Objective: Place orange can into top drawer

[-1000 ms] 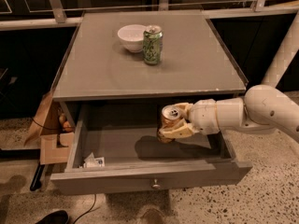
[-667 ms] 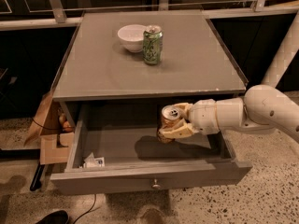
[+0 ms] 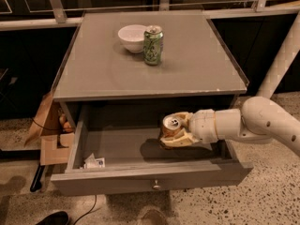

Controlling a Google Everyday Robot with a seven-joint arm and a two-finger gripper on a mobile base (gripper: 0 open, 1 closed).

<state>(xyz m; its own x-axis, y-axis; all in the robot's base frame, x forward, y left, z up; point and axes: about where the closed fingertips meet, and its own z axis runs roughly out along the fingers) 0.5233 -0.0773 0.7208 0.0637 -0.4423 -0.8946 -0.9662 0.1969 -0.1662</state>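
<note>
Can grip confirmed: the orange can [image 3: 171,124] is clamped between the cream fingers [image 3: 182,141] of the gripper [image 3: 171,136], right of centre in the frame, inside the opening of the top drawer [image 3: 108,184]. One finger is seen along the can's lower side and one hugging its right side, so the jaws are closed narrow on the can body. The can is tilted, with its silver pull-tab top turned up towards the camera and its mottled copper-brown wall mostly covered by the fingers. A dark shadow is cast on the drawer floor just below and left of it; contact with the floor cannot be told. The arm [image 3: 262,123] is a smooth white rounded shell with small dark holes, entering from the right edge. The drawer is pulled out fully: wide, shallow, matte grey, flat front panel, a small round metal knob [image 3: 156,185] at lower centre. A crumpled white packet [image 3: 93,162] is seen in its front-left corner. The cabinet top [image 3: 197,64] is a flat grey slab; a white round bowl [image 3: 131,37] and a green-and-white can [image 3: 153,45] stand upright on it, just beside each other, at upper centre. A brown cardboard box [image 3: 49,139] is seen at the left of the cabinet, on speckled terrazzo floor [image 3: 272,196].
</note>
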